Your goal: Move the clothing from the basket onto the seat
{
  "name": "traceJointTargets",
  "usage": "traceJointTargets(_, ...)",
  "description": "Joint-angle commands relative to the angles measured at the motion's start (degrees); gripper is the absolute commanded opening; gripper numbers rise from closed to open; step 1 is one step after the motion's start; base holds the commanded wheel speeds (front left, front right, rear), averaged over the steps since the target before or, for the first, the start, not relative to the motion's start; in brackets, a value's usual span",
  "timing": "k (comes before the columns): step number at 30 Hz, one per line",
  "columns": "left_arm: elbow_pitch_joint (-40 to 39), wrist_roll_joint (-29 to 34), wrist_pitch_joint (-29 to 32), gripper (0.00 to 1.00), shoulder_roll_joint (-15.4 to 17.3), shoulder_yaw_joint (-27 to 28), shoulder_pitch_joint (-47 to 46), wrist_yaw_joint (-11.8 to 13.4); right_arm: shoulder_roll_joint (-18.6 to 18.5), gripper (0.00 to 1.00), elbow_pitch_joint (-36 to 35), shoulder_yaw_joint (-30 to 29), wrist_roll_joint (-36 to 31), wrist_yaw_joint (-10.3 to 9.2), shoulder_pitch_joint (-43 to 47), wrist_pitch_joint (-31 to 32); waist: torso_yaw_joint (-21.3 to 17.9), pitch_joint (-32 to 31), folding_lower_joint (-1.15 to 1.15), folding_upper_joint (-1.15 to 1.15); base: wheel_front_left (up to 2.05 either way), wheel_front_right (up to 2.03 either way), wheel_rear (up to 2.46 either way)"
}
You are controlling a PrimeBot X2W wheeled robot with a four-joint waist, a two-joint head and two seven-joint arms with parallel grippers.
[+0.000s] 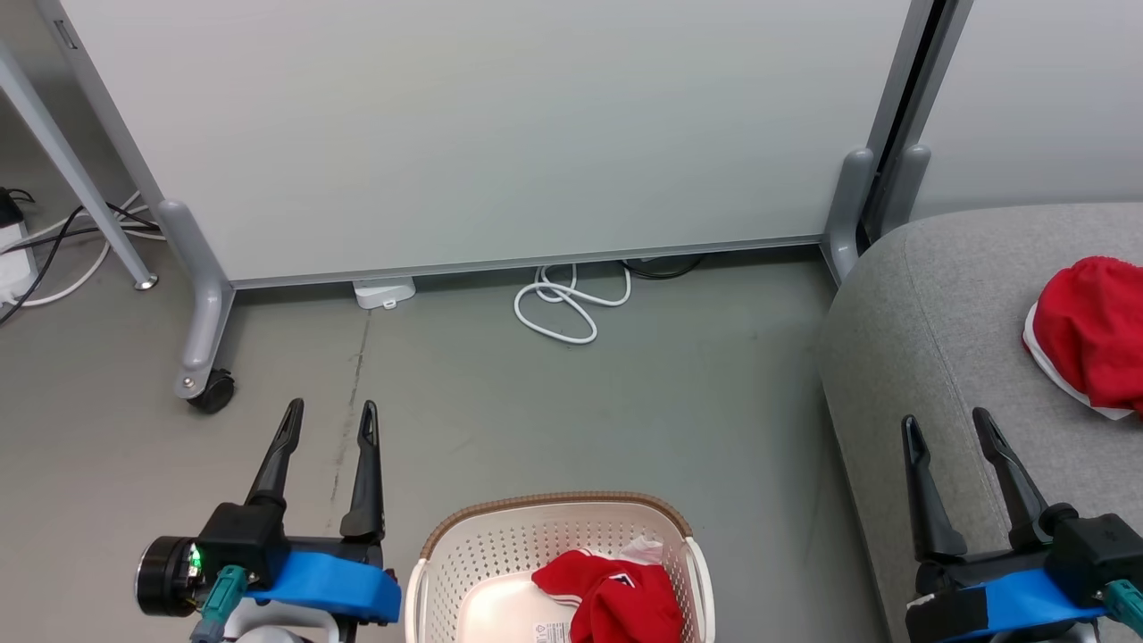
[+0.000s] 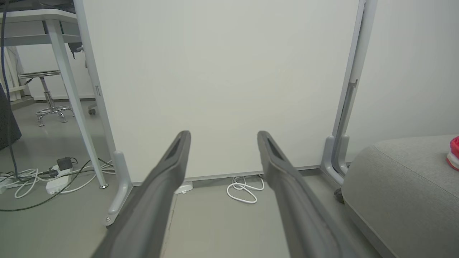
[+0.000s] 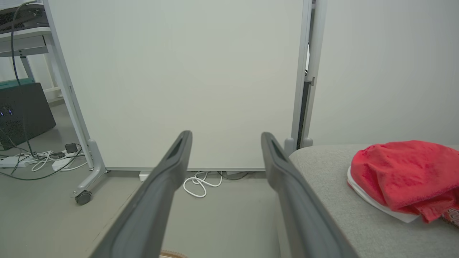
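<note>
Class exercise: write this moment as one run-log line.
left end effector: open, empty | right end effector: open, empty | basket: holds one red garment | seat: holds second red garment | task: half done

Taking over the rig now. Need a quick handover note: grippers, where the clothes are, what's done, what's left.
Left gripper: open, empty, over the floor left of the basket.
Right gripper: open, empty, by the near corner of the seat.
One red garment lies on the seat; the other red garment lies in the basket.
Done: one of two moved.
Left: lift the garment out of the basket and set it on the seat.
</note>
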Motion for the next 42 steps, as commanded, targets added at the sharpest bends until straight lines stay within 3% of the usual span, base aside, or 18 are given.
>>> traceJointTargets(1,0.1,0.2,-0.2,1.00,-0.1,0.1,-0.6,-0.1,0.2,1.00,0.1,-0.1,0.0,0.02,0.0,0.0,0.0,0.1,0.00,0.00,0.00,0.00,0.00)
traceJointTargets(9,3.0,1.3,-0.2,1.00,-0.6,-4.3,-6.1,-3.0,-0.7,1.00,-0.9,-0.6,-0.3,0.02,-2.4,0.0,-1.0,2.3,0.00,0.00,0.00,0.00,0.00)
traceJointTargets(19,14.7,1.3,-0.2,1.00,-1.0,-13.5,-17.2,-4.5,-2.3,1.00,-2.6,0.7,-0.6,0.02,-8.0,0.0,-4.8,10.5,0.00,0.00,0.00,0.00,0.00)
traceJointTargets(30,31.2,-3.0,-0.2,1.00,0.6,-29.8,-29.5,-4.4,-3.2,1.00,-4.6,3.2,-1.0,0.02,-15.5,0.0,-9.2,23.0,0.00,0.00,0.00,0.00,0.00)
traceJointTargets(42,46.2,-10.5,0.5,1.00,0.6,-46.3,-39.3,-4.4,-3.2,1.00,-6.2,3.8,-1.4,0.02,-20.4,0.0,-11.4,33.2,0.00,0.00,0.00,0.00,0.00)
